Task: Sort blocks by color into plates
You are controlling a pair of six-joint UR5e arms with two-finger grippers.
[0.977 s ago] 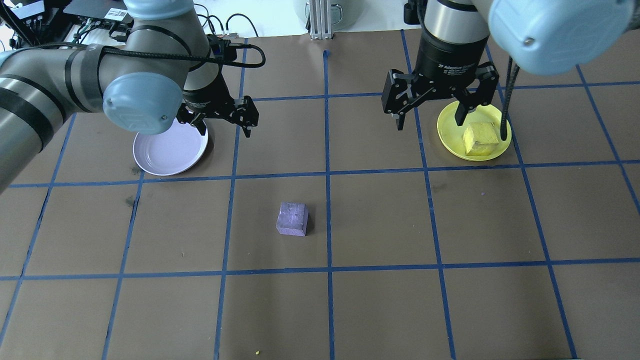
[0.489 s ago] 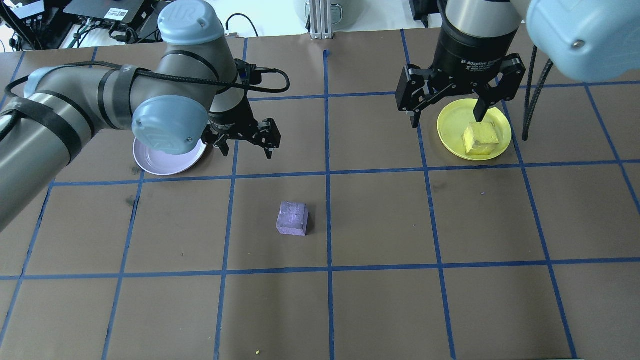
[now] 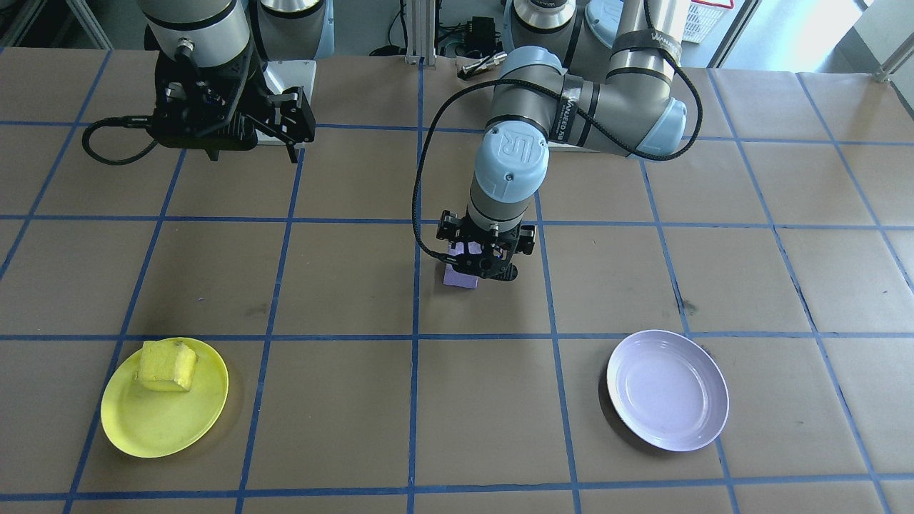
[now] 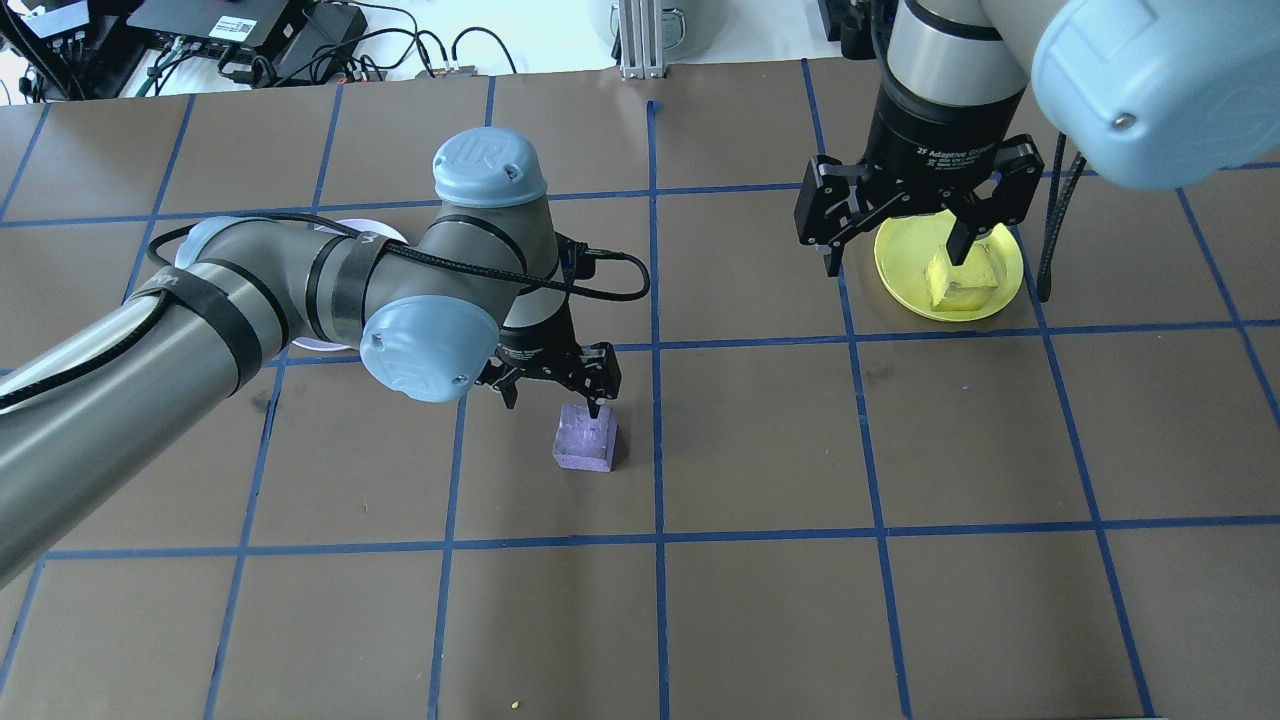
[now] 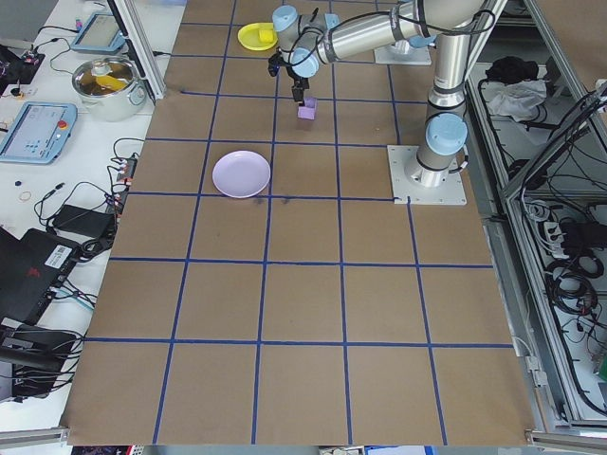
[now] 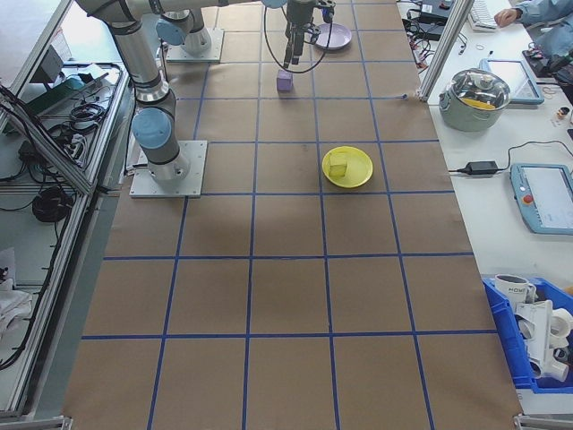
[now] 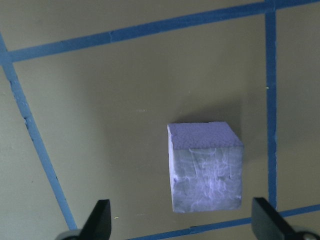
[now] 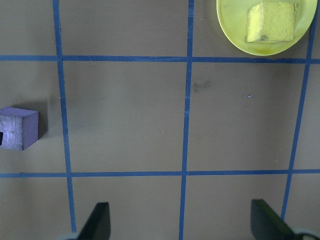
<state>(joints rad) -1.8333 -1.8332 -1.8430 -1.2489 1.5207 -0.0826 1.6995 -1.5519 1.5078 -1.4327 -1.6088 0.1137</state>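
Brown table (image 4: pixel 760 620) carrying all. Lavender plate (image 3: pixel 668 389) sitting empty; yellow plate (image 3: pixel 164 397) holding yellow block (image 3: pixel 168 366). Left pincer (image 4: pixel 553 392) hovering wide open above purple block (image 4: pixel 586 438). Right pincer (image 4: pixel 893 232) hanging open, empty.

Both arms are grey metal tubes with pale blue joint caps, one stamped with a UR logo. The left arm (image 4: pixel 250 290) wears black straps and a looping black cable. The right arm (image 4: pixel 945 90) has a black wrist collar with white lettering. Black two-finger grippers on both.
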